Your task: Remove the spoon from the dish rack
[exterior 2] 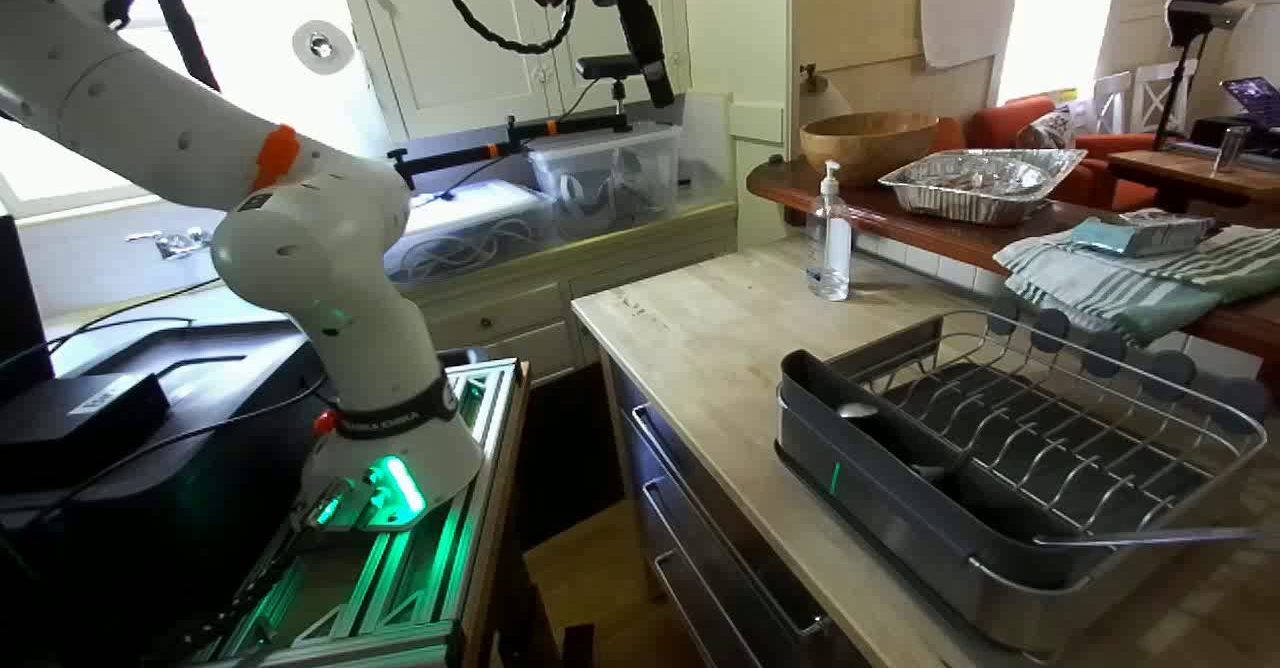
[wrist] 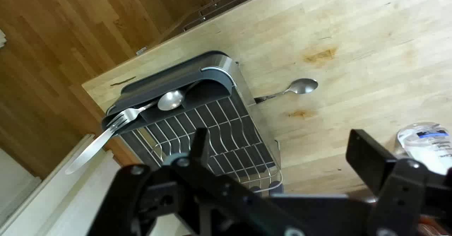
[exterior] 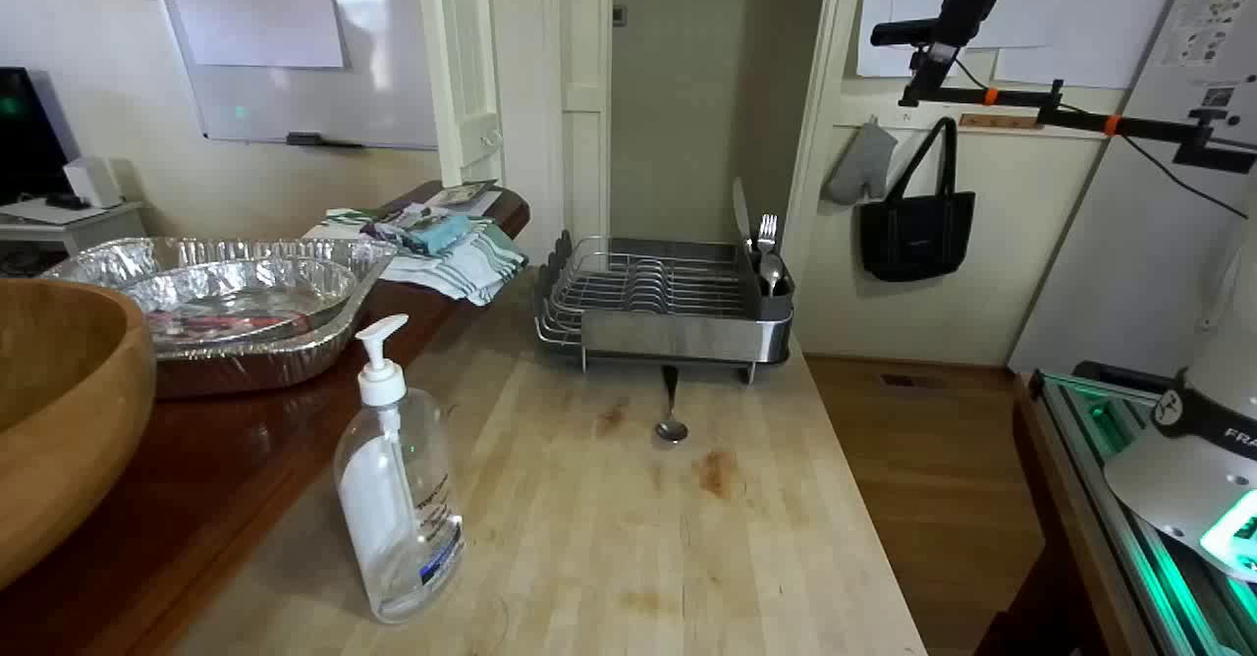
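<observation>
Dish rack (exterior: 668, 336): landmark, standing on the wooden countertop (exterior: 589, 528).
Claw (wrist: 279, 142): fingers (wrist: 369, 156) spread wide apart; one tip overlaps the rack's wires in the wrist view.
Rack spoon (wrist: 171, 100): bowl uppermost in the utensil holder (wrist: 210, 94) along the rack's side, beside the fork (wrist: 130, 114); well apart from the claw.
Counter spoon (wrist: 300, 87): on the countertop just beside the rack, handle toward it; well apart from both fingers.

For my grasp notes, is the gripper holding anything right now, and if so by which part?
Nothing is held. The gripper stands open, clear of the spoon in the dish rack.
</observation>
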